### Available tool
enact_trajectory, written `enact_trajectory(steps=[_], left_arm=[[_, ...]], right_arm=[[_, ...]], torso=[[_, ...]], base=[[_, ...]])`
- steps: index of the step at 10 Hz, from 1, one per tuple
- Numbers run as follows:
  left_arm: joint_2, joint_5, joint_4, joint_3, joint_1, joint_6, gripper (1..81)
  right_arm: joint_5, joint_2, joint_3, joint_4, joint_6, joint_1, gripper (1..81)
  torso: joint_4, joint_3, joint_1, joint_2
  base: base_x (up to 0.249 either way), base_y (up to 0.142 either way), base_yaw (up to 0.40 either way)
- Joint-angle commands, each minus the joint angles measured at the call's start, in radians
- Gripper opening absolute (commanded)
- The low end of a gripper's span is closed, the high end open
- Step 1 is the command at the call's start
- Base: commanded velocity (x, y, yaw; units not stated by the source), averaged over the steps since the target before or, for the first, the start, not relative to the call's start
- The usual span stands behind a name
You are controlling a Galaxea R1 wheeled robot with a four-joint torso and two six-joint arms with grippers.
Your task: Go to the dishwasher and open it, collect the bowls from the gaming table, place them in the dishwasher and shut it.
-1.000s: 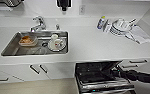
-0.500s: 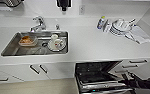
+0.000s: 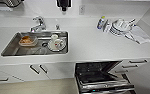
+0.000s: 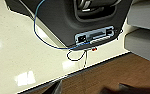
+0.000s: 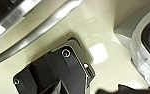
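The dishwasher is built in under the white counter, to the right of the sink. Its door hangs part-way open towards me, and the dark interior and a rack show behind it. In the left wrist view, dark parts of my left gripper show along the frame's edge over pale and brown floor. My right gripper likewise shows as dark shapes, above cream floor. The bowls and the gaming table are out of view.
A steel sink holds dishes, a cup and a clear container with something orange. A tap stands behind it. Stacked plates, a bottle and a cloth lie on the counter's right. White drawers flank the dishwasher.
The dark arm that reached in from the right beside the dishwasher one second ago has drawn back out of the head view. The dishwasher door stays open.
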Motion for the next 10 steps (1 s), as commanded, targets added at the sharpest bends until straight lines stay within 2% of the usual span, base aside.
enact_trajectory(steps=[1, 3, 5, 6, 10], left_arm=[[-0.006, 0.039, -0.002, 0.0, 0.026, 0.0, 81.1], [-0.003, 0.04, -0.001, 0.0, 0.026, 0.001, 81.1], [-0.005, 0.036, -0.001, 0.0, 0.023, 0.001, 81.1], [-0.008, 0.036, -0.001, 0.0, 0.023, 0.001, 81.1], [-0.012, 0.036, -0.001, 0.0, 0.023, 0.001, 81.1]], right_arm=[[0.064, 0.109, -0.132, 0.006, -0.081, -0.173, 81.1], [0.093, 0.224, -0.267, 0.0, -0.103, -0.251, 81.1], [0.132, 0.298, -0.337, 0.001, -0.131, -0.308, 81.1], [0.147, 0.314, -0.346, 0.0, -0.132, -0.328, 81.1], [0.171, 0.35, -0.36, 0.0, -0.141, -0.354, 81.1]], torso=[[0.0, 0.0, 0.0, 0.0], [0.0, 0.0, 0.0, 0.0], [0.0, 0.0, 0.129, -0.202], [0.0, 0.0, 0.072, -0.113], [0.0, 0.0, 0.151, -0.241]], base=[[0.0, 0.0, 0.0], [0.0, 0.0, 0.0], [0.0, 0.0, 0.0], [0.0, 0.0, 0.0], [0.0, 0.0, 0.0]])
